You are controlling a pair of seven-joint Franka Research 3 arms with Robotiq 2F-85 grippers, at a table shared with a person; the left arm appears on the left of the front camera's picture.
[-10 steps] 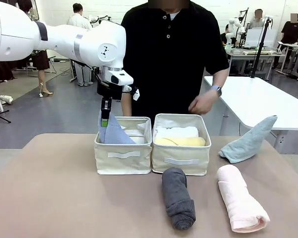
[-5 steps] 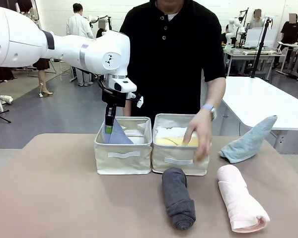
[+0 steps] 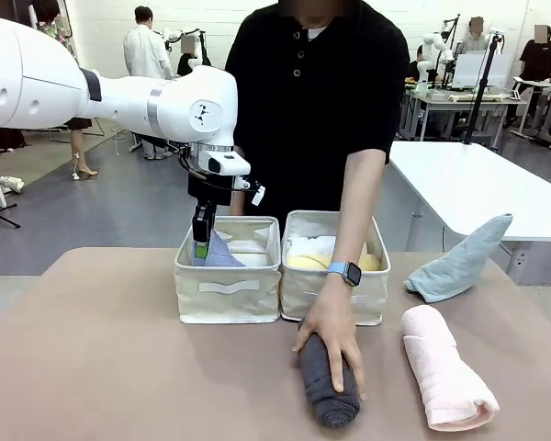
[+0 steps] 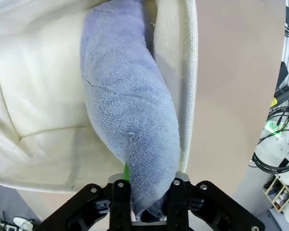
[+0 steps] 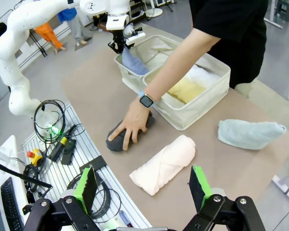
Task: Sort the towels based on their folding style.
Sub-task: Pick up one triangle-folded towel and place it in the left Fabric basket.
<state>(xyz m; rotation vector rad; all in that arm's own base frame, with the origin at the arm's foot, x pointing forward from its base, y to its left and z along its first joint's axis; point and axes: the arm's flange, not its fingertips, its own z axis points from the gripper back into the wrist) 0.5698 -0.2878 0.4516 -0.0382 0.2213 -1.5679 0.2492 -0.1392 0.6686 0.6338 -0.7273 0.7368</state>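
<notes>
My left gripper hangs over the left cream bin, shut on the tip of a periwinkle-blue folded towel that lies down inside it. The right bin holds a white roll and a pale yellow roll. In front of it the person's hand rests on the dark grey roll. A pale pink roll lies to the right, and a teal pointed towel behind it. My right gripper hovers open above the table's near right side.
The person stands close behind the bins, one arm reaching over the right bin. A white table stands at the far right. The brown tabletop is bare to the left of the bins. Cables and a control box lie beside the table in the right wrist view.
The person's hand came from the right bin down onto the dark grey roll. My left gripper lowered the blue towel a little deeper into the left bin.
</notes>
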